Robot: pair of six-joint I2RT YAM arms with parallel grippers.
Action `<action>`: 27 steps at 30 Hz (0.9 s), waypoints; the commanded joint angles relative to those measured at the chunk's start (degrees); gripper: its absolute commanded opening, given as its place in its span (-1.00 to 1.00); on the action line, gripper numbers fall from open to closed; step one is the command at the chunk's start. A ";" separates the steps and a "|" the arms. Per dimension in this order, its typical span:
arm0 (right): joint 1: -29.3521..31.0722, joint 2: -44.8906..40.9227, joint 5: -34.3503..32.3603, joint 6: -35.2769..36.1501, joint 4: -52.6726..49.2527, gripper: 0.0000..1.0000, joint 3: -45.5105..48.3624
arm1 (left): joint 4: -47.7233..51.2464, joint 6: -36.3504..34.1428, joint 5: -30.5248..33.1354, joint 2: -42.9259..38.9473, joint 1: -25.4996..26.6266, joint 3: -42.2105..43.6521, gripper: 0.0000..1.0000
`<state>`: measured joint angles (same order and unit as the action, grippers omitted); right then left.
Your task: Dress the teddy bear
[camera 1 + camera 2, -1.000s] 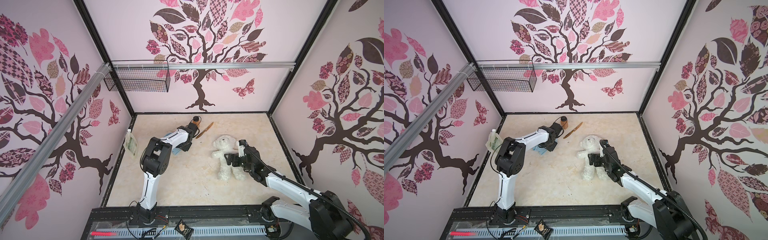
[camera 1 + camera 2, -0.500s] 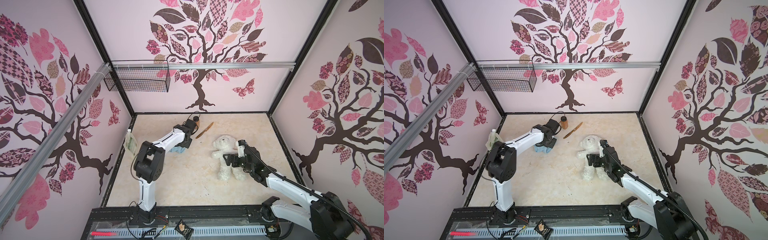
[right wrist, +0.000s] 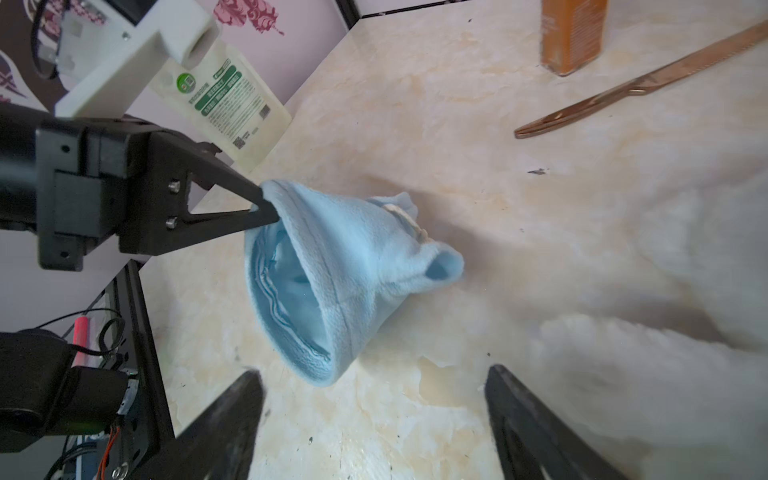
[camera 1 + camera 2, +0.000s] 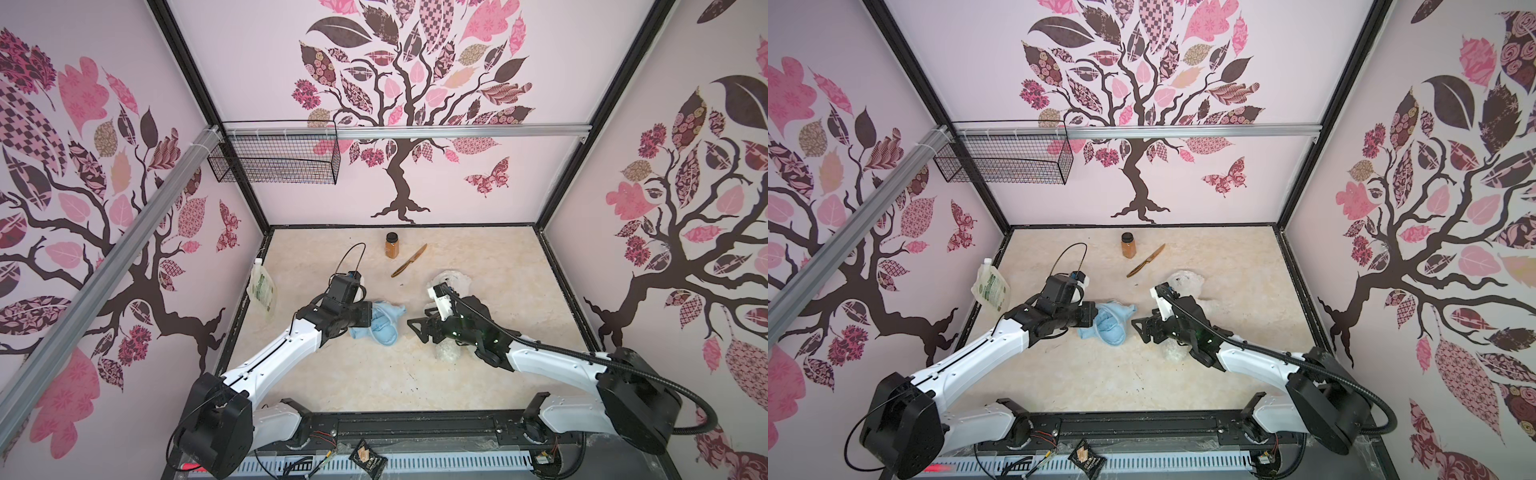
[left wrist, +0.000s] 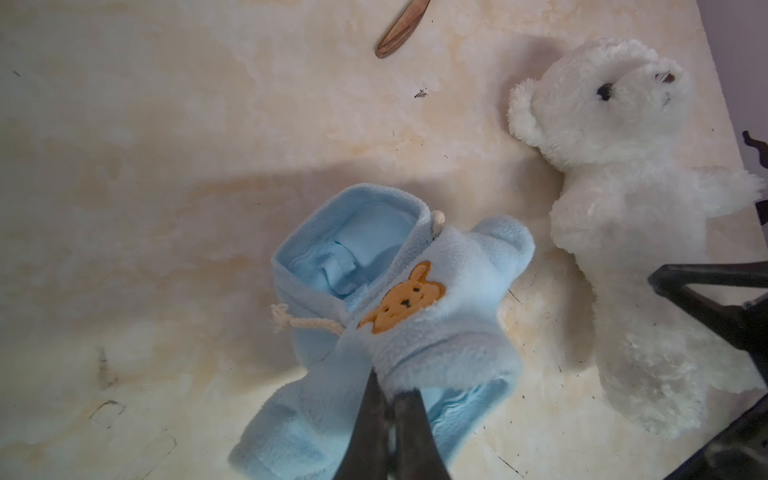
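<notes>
Currently the teddy bear [image 5: 615, 199] lies on its back on the bench [image 5: 166, 166], just beside the right end effector [image 3: 374, 372], whose fingers stand spread and hold nothing. Close by, the left end effector [image 5: 390, 388] is pinching the hem of the light blue hoodie [image 5: 415, 299]. Counted: one bear, one hoodie, one amber jar [image 4: 392, 245], one copper-coloured metal knife [image 4: 409, 261], one pouch [image 4: 262, 286].
</notes>
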<state>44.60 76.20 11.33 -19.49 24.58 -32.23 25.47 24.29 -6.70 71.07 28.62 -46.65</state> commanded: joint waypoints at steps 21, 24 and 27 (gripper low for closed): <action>8.35 14.36 -10.93 4.96 7.89 0.29 -5.30 | -3.49 2.51 -4.43 -2.95 0.27 3.05 -1.00; 8.31 8.31 -5.65 6.05 9.08 0.50 -1.02 | -3.90 2.42 -4.22 -2.60 0.29 3.35 -1.00; 8.07 3.23 -6.67 7.80 8.87 0.65 1.26 | -4.48 2.54 -4.78 -2.34 0.26 3.46 -1.00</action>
<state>52.80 84.77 2.81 -14.02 31.70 -31.77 22.33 26.98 -11.20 68.66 28.67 -44.93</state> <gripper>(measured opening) 0.811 0.048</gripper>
